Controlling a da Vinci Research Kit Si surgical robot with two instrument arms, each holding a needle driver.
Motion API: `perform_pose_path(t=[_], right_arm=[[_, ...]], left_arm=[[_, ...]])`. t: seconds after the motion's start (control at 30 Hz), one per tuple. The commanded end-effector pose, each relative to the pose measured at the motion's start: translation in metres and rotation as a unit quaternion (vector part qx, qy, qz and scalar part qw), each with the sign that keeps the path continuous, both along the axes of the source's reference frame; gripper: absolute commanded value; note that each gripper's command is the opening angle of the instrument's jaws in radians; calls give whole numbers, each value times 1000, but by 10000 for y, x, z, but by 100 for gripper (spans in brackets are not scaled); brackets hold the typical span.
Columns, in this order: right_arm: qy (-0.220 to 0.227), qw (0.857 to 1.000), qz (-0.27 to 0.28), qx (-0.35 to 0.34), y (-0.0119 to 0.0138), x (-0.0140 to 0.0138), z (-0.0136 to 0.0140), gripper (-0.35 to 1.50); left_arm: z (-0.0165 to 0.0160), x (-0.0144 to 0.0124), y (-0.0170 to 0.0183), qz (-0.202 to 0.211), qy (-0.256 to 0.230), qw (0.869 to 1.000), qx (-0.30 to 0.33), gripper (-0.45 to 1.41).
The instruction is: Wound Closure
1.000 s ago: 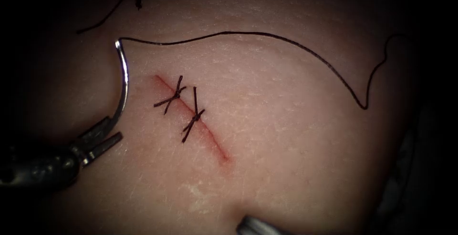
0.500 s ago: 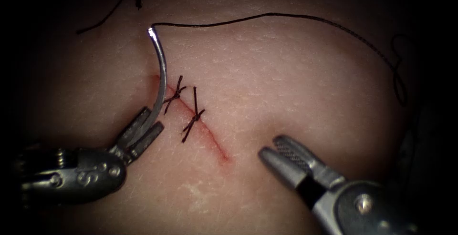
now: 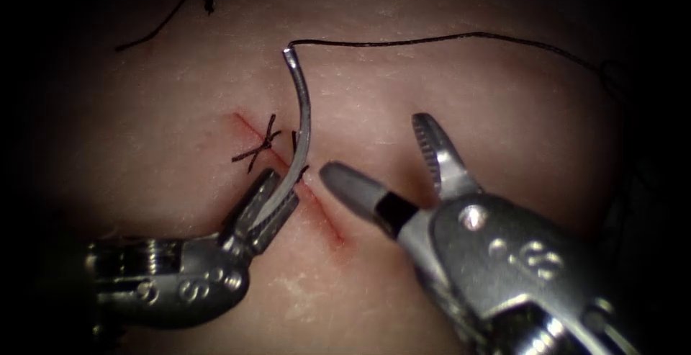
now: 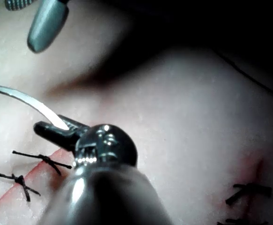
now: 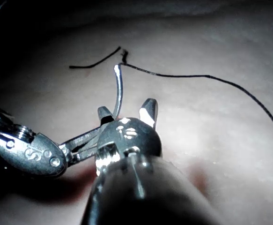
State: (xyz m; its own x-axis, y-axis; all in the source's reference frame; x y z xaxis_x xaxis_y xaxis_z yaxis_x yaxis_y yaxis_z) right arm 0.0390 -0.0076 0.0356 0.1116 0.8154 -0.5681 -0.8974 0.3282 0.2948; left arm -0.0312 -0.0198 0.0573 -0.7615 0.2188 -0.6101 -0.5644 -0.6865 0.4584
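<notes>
Markings: I read "S" stamped on the left tool [image 3: 270, 204].
Left jaws: clamped on the needle [image 3: 302, 121] near its tip end, above the tissue [image 3: 446, 74].
Right tool [image 3: 389, 160]: jaws wide, empty.
Thread [image 3: 446, 38]: trails from the needle's upper end.

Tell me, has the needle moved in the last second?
Yes. The left tool carried the needle rightward: it was left of the cut, and now crosses over the stitches.

Endoscope above-front, wrist cameras close along shafts, sharing needle [image 3: 301, 128]
</notes>
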Motion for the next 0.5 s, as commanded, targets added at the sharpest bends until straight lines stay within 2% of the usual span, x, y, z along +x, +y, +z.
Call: perform_pose_path(t=[0.03, 0.23, 0.4, 0.5], right_arm=[[0, 1000, -2, 1, -1, 14, 9, 105], [-7, 1000, -3, 13, -3, 25, 23, 98], [-6, 999, 8, 41, -6, 35, 36, 91], [-5, 999, 14, 52, -4, 39, 44, 95]], left_arm=[[6, -5, -7, 0, 8, 1000, -8, -45], [4, -9, -9, 1, 51, 997, -50, -45], [3, -10, -9, -3, 55, 996, -64, -45], [0, -9, -10, -4, 56, 996, -68, -45]])
